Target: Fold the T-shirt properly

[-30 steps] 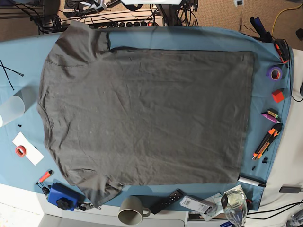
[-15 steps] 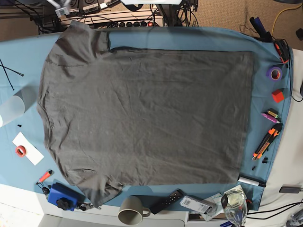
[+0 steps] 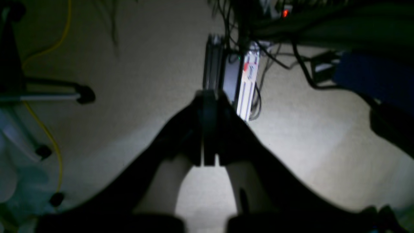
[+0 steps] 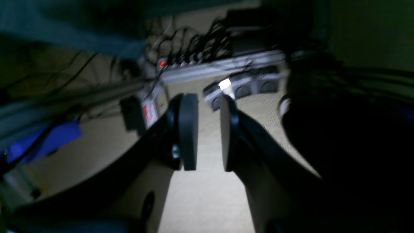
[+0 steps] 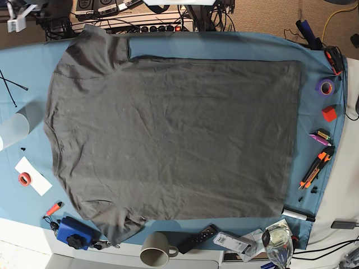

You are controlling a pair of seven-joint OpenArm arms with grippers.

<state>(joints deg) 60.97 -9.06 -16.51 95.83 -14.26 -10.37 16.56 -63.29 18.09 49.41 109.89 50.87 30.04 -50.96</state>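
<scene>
One cloth (image 5: 168, 43), blue-teal, covers the table. 
One T-shirt (image 5: 174, 140), dark grey, lies flat and wrinkled on the cloth, sleeves at left, hem at right. 
One mug (image 5: 156, 249), near edge, just beside the T-shirt. 
One tape roll (image 5: 325, 86), purple, far right. 
One red block (image 5: 329, 114), right of the T-shirt. 
Left gripper (image 3: 209, 129): jaws pressed together, empty, over the floor. 
Right gripper (image 4: 208, 129): jaws narrowly apart, holding nothing, over the floor.

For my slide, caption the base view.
Grey T-shirt lying flat and unfolded on the blue tablecloth, tools and clutter along the edges.
</scene>
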